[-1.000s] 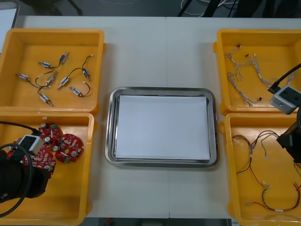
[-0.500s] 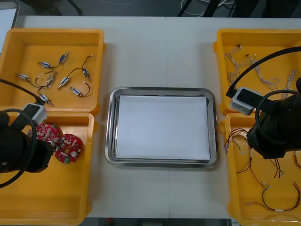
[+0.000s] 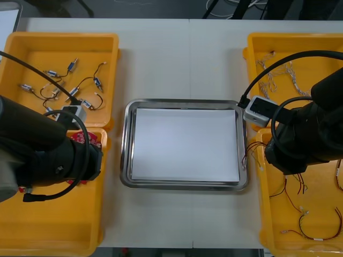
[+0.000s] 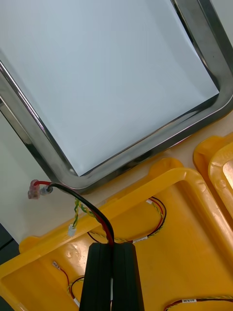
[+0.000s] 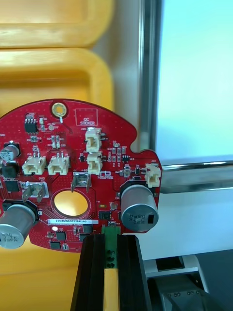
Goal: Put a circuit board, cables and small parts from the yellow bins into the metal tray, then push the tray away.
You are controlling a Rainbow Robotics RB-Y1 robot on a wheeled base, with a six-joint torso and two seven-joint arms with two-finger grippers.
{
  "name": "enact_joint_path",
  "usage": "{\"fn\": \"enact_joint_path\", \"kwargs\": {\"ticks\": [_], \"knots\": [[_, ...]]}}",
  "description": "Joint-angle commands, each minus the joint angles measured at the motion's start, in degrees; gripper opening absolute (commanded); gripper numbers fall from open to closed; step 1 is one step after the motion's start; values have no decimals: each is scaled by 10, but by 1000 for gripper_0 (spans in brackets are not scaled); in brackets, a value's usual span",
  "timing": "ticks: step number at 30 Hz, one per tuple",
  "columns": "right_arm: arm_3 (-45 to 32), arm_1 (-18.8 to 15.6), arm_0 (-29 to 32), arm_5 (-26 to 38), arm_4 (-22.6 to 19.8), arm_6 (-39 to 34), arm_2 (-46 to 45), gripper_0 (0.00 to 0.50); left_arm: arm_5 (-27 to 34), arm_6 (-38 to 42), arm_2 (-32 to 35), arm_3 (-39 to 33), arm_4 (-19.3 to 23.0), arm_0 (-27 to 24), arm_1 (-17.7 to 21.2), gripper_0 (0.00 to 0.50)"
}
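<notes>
Left claw (image 5: 110, 243): narrow, pinched on the green connector at the rim of a round red circuit board (image 5: 73, 160), which stands up from my fingers.
Board's place: over the inner wall of the near-left yellow bin (image 3: 59, 225), at the metal tray's (image 3: 185, 101) 9 o'clock. In the front view a sliver of red shows beside my left arm.
Right claw (image 4: 112, 249): almost closed, gripping a red and black cable (image 4: 80, 204).
Cable's place: it rises from my fingers across the wall of the near-right yellow bin (image 3: 262, 225). Its pale red plug hangs over the counter (image 3: 182, 53), just beside the tray's rim. A yellow-green strand dangles from it, and it seems to be part of the same bundle.
Tray: mid-counter between the bins, white inside.
Far-left yellow bin (image 3: 32, 112): at the tray's 10 o'clock, holding small metal parts (image 3: 53, 73) with black leads.
Far-right yellow bin (image 3: 311, 45): at 2 o'clock, holding pale twisted cables (image 3: 278, 75).
Near-right bin's floor: at 4 o'clock, more red and yellow cables (image 3: 316, 227) lie there.
</notes>
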Motion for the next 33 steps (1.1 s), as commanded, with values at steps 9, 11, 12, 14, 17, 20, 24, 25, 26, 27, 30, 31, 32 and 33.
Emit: {"fn": "enact_joint_path", "kwargs": {"ticks": [9, 11, 12, 14, 17, 20, 24, 25, 26, 27, 30, 31, 32, 33], "knots": [[13, -19, -34, -7, 4, -12, 21, 0, 3, 124, -174, 109, -82, -164, -113, 0], [13, -19, -34, -8, 4, -14, 21, 0, -2, 129, -191, 134, -88, -177, -129, 0], [14, -19, -34, -8, 4, -14, 21, 0, -8, 132, -204, 151, -95, -187, -142, 0], [13, -19, -34, -7, 4, -14, 21, 0, -13, 138, -218, 170, -105, -195, -157, 0], [13, -19, -34, -6, 4, -16, 21, 0, -24, 147, -240, 194, -118, -202, -178, 0], [13, -19, -33, -5, 3, -15, 21, 0, -41, 154, -259, 217, -137, -205, -195, 0], [13, -19, -33, -3, 1, -15, 23, 0, -63, 163, -289, 251, -156, -206, -214, 0], [13, -19, -33, -3, 2, -15, 23, 0, -68, 165, -292, 255, -159, -206, -215, 0], [13, -19, -33, -3, 2, -16, 23, 0, -77, 168, -302, 265, -164, -206, -221, 0], [14, -19, -33, -1, 3, -16, 23, 0, -83, 172, -310, 274, -170, -206, -225, 0], [14, -19, -33, 1, 5, -16, 23, 0, -93, 180, -325, 290, -182, -206, -235, 0], [13, -19, -33, 2, 5, -16, 23, 0, -97, 184, -329, 295, -186, -206, -239, 0], [14, -19, -33, 2, 5, -16, 23, 0, -98, 187, -331, 298, -188, -205, -243, 0], [13, -19, -33, 3, 5, -16, 23, 0, -98, 189, -331, 299, -188, -206, -244, 0]]}}
